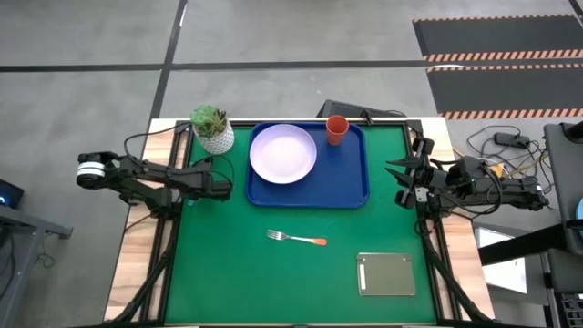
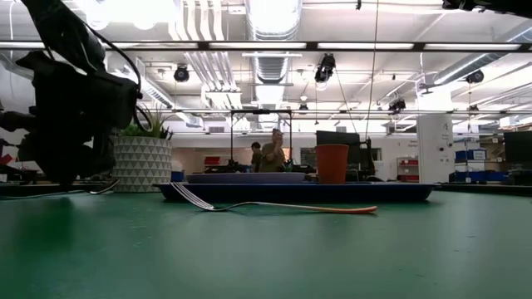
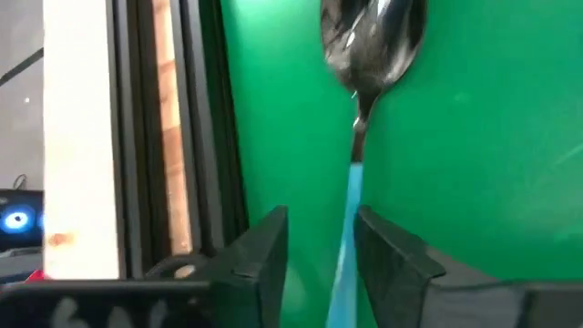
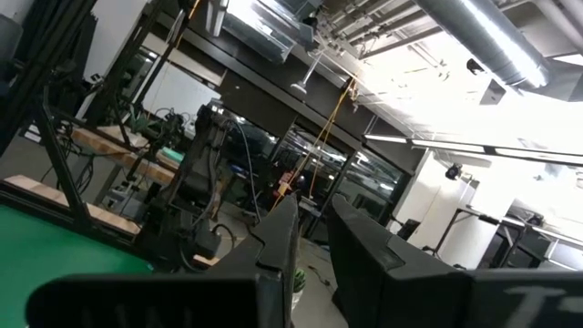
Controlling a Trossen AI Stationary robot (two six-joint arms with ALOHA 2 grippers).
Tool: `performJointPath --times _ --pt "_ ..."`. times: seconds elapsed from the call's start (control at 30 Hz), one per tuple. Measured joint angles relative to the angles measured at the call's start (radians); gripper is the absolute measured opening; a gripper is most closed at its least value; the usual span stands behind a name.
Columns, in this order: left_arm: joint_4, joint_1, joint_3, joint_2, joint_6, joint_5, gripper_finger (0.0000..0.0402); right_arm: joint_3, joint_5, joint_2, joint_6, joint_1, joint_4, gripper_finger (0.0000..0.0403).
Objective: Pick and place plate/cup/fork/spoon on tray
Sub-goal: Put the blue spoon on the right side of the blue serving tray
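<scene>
The lavender plate (image 1: 283, 153) and the orange-red cup (image 1: 336, 130) stand on the blue tray (image 1: 357, 195) at the far middle of the green mat. The fork (image 1: 296, 239) lies on the mat nearer the front. My left gripper (image 1: 225, 189) is by the mat's left edge, left of the tray, partly open around the spoon (image 3: 373, 36). The gripper hides the spoon in the high view. My right gripper (image 1: 398, 180) waits shut and empty at the table's right edge, right of the tray. My left gripper (image 3: 321, 251) has the spoon's light blue handle (image 3: 348, 228) between its two fingers, a short way back from the silver bowl. The fingers come from above and lie across the handle. The bowl sticks out beyond them over the mat; whether the spoon is lifted clear I cannot tell.
A white pot with a green plant (image 1: 211, 129) stands just beyond my left gripper, at the far left. A grey flat slab (image 1: 386, 273) lies at the front right. The table's black frame and wooden edge (image 3: 168, 137) run close beside the spoon.
</scene>
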State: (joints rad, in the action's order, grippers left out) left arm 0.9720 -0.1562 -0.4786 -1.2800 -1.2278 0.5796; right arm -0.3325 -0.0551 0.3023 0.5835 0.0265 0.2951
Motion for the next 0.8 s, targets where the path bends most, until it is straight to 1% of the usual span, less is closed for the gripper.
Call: performJointPath --times 0.13,0.37,0.5,0.57,0.63,0.8 --pt "-0.028 -0.002 0.004 0.0 0.002 0.046 0.0132 0.0 0.0 0.0 0.0 0.0 0.0 0.0052" --pt "-0.183 -0.002 0.067 0.0 0.002 0.093 0.0134 0.0 0.0 0.0 0.0 0.0 0.0 0.0052" --pt "-0.218 -0.002 0.107 0.001 0.0 0.116 0.0131 0.0 0.0 0.0 0.0 0.0 0.0 0.0052" --pt "-0.232 -0.001 0.12 0.002 -0.001 0.122 0.0119 0.0 0.0 0.0 0.0 0.0 0.0 0.0052" --pt "-0.241 -0.001 0.126 0.002 -0.001 0.118 0.0098 0.0 0.0 0.0 0.0 0.0 0.0 0.0052" --pt "-0.259 -0.001 0.127 0.002 0.003 0.116 0.0026 0.0 0.0 0.0 0.0 0.0 0.0 0.0052"
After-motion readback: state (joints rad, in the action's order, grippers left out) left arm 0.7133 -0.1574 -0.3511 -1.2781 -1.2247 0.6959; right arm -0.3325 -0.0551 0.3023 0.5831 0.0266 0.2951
